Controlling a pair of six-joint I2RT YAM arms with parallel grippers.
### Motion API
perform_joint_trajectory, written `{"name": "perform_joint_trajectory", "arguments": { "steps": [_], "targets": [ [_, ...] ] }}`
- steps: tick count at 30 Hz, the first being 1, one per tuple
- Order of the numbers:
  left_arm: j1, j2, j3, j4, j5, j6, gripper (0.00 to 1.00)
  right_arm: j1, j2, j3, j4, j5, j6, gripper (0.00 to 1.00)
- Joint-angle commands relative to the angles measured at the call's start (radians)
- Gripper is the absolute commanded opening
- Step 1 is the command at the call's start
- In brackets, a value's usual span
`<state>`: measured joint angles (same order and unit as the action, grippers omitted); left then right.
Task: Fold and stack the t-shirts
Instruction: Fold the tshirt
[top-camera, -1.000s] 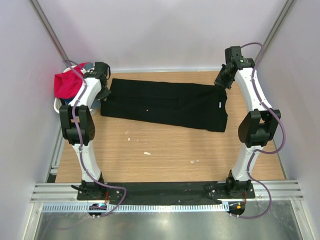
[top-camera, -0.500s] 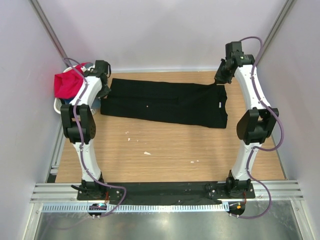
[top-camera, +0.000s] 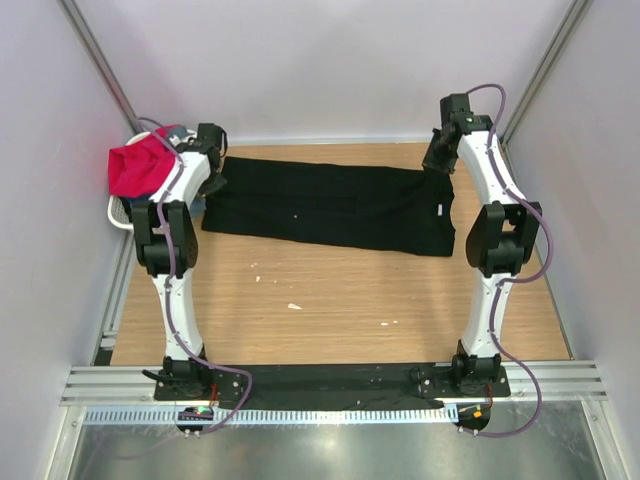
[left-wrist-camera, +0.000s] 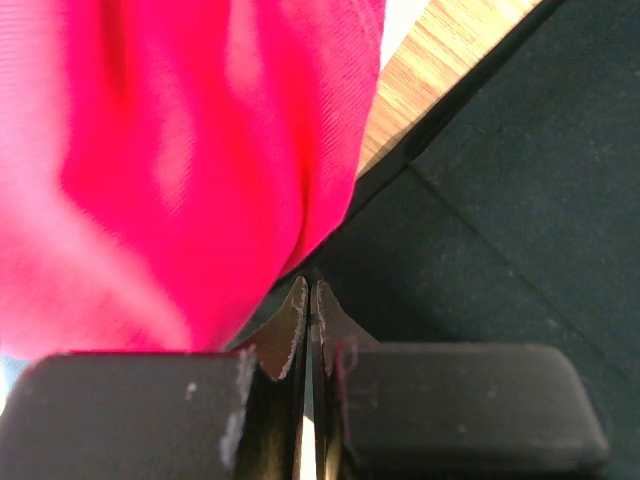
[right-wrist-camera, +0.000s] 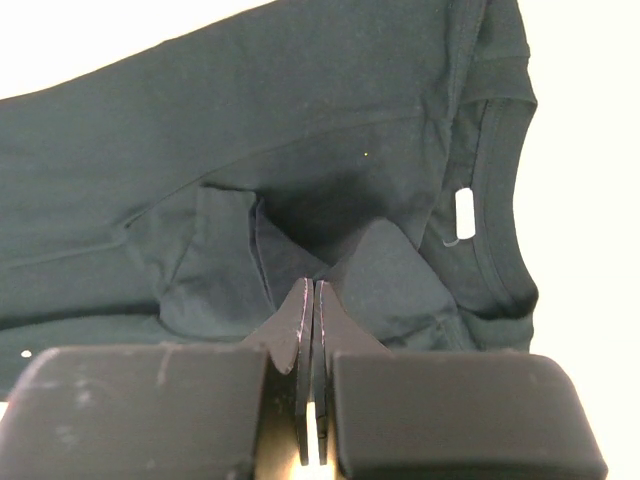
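Inside black t-shirt (top-camera: 330, 205) collar (right-wrist-camera: 497, 190), white label (right-wrist-camera: 464, 215) unreadable; left gripper (left-wrist-camera: 308, 300), right gripper (right-wrist-camera: 308, 300) pinched closed on its cloth.

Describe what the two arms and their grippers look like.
The left arm and right arm have white links, bulky black joint housings and loose purple cables, on a black base plate. The left gripper and right gripper have blocky black fingers, lightly scuffed, ending in thin tapered pads with frayed pale edges.
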<state>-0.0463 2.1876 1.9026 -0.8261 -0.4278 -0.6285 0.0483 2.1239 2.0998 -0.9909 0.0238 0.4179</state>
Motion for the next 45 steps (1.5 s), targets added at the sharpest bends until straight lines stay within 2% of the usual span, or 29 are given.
{"name": "perform_joint_trajectory", "arguments": {
  "steps": [1, 11, 16, 18, 19, 21, 23, 24, 25, 27, 28, 31, 32, 35, 38, 39, 45],
  "targets": [
    [0.000, 0.024, 0.056, 0.031, -0.040, -0.011, 0.00, -0.002, 0.016, 0.046, 0.058, 0.014, -0.019, 0.01],
    [-0.001, 0.086, 0.087, 0.041, -0.055, -0.005, 0.00, -0.016, 0.100, 0.057, 0.086, 0.045, -0.021, 0.01],
    [0.000, 0.118, 0.110, 0.028, -0.071, -0.002, 0.00, -0.031, 0.129, 0.078, 0.104, 0.056, 0.036, 0.01],
    [-0.001, 0.121, 0.116, 0.027, -0.068, 0.001, 0.06, -0.034, 0.139, 0.089, 0.109, 0.054, 0.050, 0.01],
    [-0.001, 0.123, 0.121, 0.025, -0.059, 0.004, 0.17, -0.034, 0.148, 0.095, 0.109, 0.056, 0.056, 0.02],
    [-0.003, 0.118, 0.133, 0.024, -0.039, 0.013, 0.35, -0.036, 0.151, 0.104, 0.110, 0.041, 0.065, 0.13],
    [-0.009, 0.107, 0.139, 0.027, -0.011, 0.016, 0.53, -0.076, 0.153, 0.108, 0.100, 0.048, 0.088, 0.46],
    [-0.012, 0.104, 0.151, 0.025, -0.003, 0.018, 0.56, -0.085, 0.154, 0.118, 0.077, 0.042, 0.097, 0.70],
    [-0.016, 0.100, 0.161, 0.025, 0.015, 0.018, 0.59, -0.100, 0.153, 0.123, 0.066, 0.038, 0.114, 0.81],
    [-0.035, 0.083, 0.183, 0.018, 0.037, 0.013, 0.63, -0.116, 0.133, 0.124, 0.052, 0.034, 0.120, 0.96],
    [-0.043, 0.077, 0.209, 0.015, 0.049, 0.012, 0.66, -0.120, 0.127, 0.127, 0.038, 0.036, 0.119, 0.98],
    [-0.082, 0.054, 0.260, 0.019, 0.098, 0.013, 0.75, -0.122, 0.085, 0.152, 0.017, 0.048, 0.091, 1.00],
    [-0.098, 0.054, 0.271, 0.024, 0.122, 0.016, 0.81, -0.119, 0.073, 0.154, 0.018, 0.042, 0.084, 1.00],
    [-0.145, 0.050, 0.303, 0.053, 0.171, 0.027, 0.82, -0.099, 0.039, 0.160, 0.034, 0.030, 0.056, 0.97],
    [-0.188, 0.055, 0.302, 0.082, 0.224, 0.033, 0.83, -0.048, 0.045, 0.157, 0.060, 0.019, 0.016, 0.87],
    [-0.197, 0.058, 0.302, 0.084, 0.239, 0.035, 0.83, 0.003, 0.051, 0.158, 0.066, 0.018, 0.006, 0.84],
    [-0.227, 0.058, 0.238, 0.045, 0.244, 0.027, 0.82, 0.126, 0.152, 0.175, 0.083, 0.021, 0.001, 0.74]
  ]
}}
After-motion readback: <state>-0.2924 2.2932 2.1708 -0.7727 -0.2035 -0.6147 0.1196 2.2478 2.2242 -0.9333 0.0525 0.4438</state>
